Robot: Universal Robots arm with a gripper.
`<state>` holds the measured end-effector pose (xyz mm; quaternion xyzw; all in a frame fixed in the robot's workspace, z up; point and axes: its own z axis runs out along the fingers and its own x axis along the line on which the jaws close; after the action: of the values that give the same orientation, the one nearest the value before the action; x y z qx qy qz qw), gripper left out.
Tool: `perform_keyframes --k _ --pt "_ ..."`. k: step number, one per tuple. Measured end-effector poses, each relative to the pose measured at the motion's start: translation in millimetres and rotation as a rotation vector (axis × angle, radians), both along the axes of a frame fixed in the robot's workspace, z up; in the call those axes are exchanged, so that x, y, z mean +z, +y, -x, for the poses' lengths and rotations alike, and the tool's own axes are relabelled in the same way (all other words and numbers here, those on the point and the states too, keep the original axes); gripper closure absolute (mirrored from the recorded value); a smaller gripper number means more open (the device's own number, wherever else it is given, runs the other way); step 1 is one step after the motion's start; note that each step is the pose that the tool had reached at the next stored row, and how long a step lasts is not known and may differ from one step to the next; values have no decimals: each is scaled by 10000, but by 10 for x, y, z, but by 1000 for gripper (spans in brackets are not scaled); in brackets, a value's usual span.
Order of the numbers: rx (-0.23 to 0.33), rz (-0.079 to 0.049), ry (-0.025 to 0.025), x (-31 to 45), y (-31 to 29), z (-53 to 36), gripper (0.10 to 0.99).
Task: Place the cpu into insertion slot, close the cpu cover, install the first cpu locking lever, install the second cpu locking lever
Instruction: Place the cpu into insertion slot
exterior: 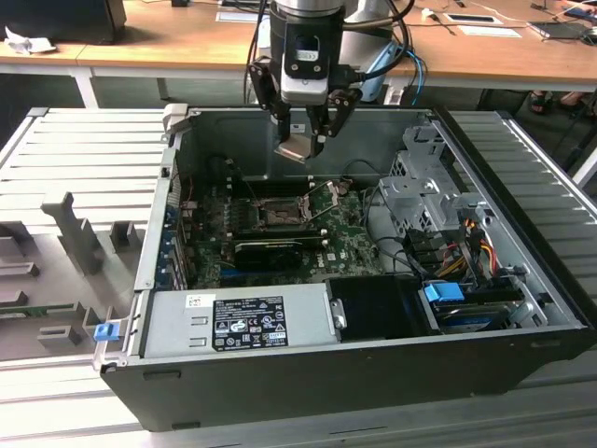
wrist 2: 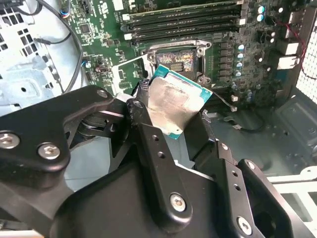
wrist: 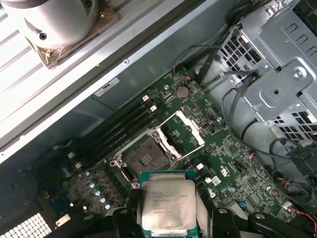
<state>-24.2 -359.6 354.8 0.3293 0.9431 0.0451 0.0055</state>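
- Above the square black insertion slot [exterior: 278,217], the black two-finger gripper [exterior: 303,138] pinches the small flat silvery-beige square cpu [exterior: 297,149] between its fingers.
- Cpu hangs tilted, apart from that slot.

Gripper [exterior: 304,131] was black — chunky jointed link fingers [wrist 2: 153,158], silver screws [wrist 2: 178,202] at the pivots and along the links. Wrist body [exterior: 306,51] above it was black too, with a pale grey block [exterior: 303,86] on the front and a silver-grey arm tube [exterior: 308,7] on top. Black and light-blue cables [exterior: 413,67] looped off one side.
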Motion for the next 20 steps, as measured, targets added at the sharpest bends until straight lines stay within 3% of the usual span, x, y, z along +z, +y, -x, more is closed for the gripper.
perform_keyframes --k 4,8,12,20 --pt "-493 0 0 -5 0 0 557" --pt "-1507 -1 0 -14 0 0 557" --pt "-1882 -1 0 -18 0 0 557" --pt "-3146 -1 0 -30 0 0 557"
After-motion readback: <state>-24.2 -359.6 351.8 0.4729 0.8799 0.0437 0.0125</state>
